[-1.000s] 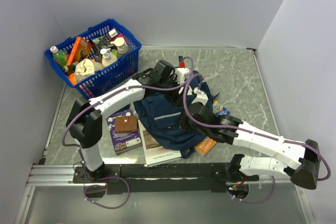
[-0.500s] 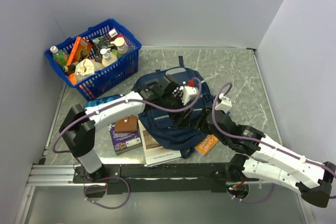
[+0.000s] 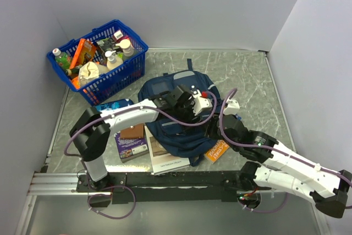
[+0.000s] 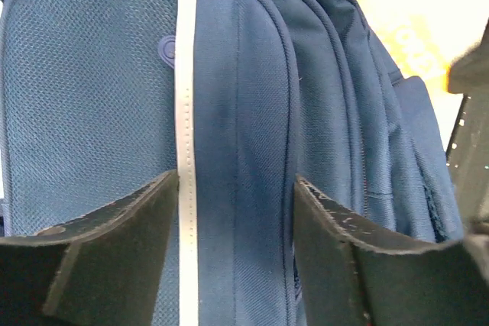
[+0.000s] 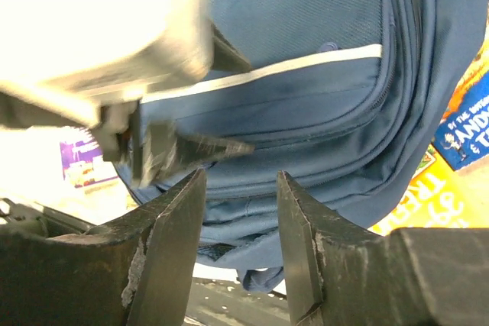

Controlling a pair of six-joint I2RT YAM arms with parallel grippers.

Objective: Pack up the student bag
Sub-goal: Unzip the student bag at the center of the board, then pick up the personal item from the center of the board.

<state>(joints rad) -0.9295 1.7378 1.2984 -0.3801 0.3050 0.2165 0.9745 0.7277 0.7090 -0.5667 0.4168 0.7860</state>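
Note:
The navy student bag (image 3: 175, 127) lies flat in the middle of the table, its grey-blue front panel toward the back. My left gripper (image 3: 192, 113) is open just above the bag's front. In the left wrist view its fingertips (image 4: 237, 188) straddle the fabric (image 4: 244, 97) beside a white stripe (image 4: 186, 74). My right gripper (image 3: 213, 127) is open and empty at the bag's right edge. In the right wrist view its jaws (image 5: 241, 181) frame the bag's seams (image 5: 306, 112), with a left gripper finger (image 5: 183, 150) close in front.
A blue basket (image 3: 104, 64) full of bottles and packets stands at the back left. A blue pencil case (image 3: 113, 104), a purple book (image 3: 131, 146) with a brown wallet (image 3: 132, 131) on it, a white booklet (image 3: 165, 160) and an orange book (image 3: 217, 150) lie around the bag.
The bag went from crumpled to lying flat with its front panel showing. My left gripper came down and toward the front over the bag. My right arm swung right and now sits at the bag's right edge.

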